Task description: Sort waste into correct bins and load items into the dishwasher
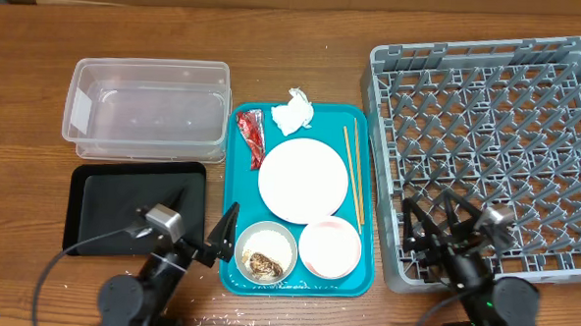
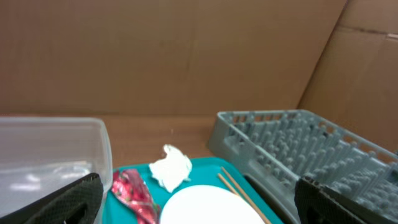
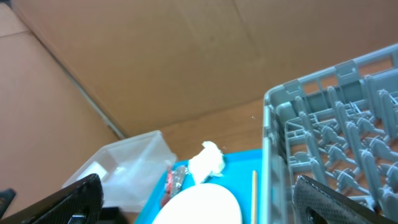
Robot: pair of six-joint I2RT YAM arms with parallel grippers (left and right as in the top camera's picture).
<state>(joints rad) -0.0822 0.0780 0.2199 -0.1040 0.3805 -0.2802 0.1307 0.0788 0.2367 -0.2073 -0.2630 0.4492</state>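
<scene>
Teal plastic of the serving tray at the centre of the frame crowds nearly everything together, and that is where trouble is likely. Both grippers hang at the bottom edge, jaws spread wide and empty. The left gripper is over the seam between the black tray and the teal one, and the right gripper is above the lower left corner of the grey dish rack. The crumpled napkin and red wrapper lie at the tray's top, just beside the plate. A wide reach there could nudge the plate or roll the chopsticks along its right. The bowl of rice with a brown lump sits just beside the pink bowl, and tilting it early would likely spill food. Dropping waste into the wrong bin, clear tub or black tray, is another risk.
</scene>
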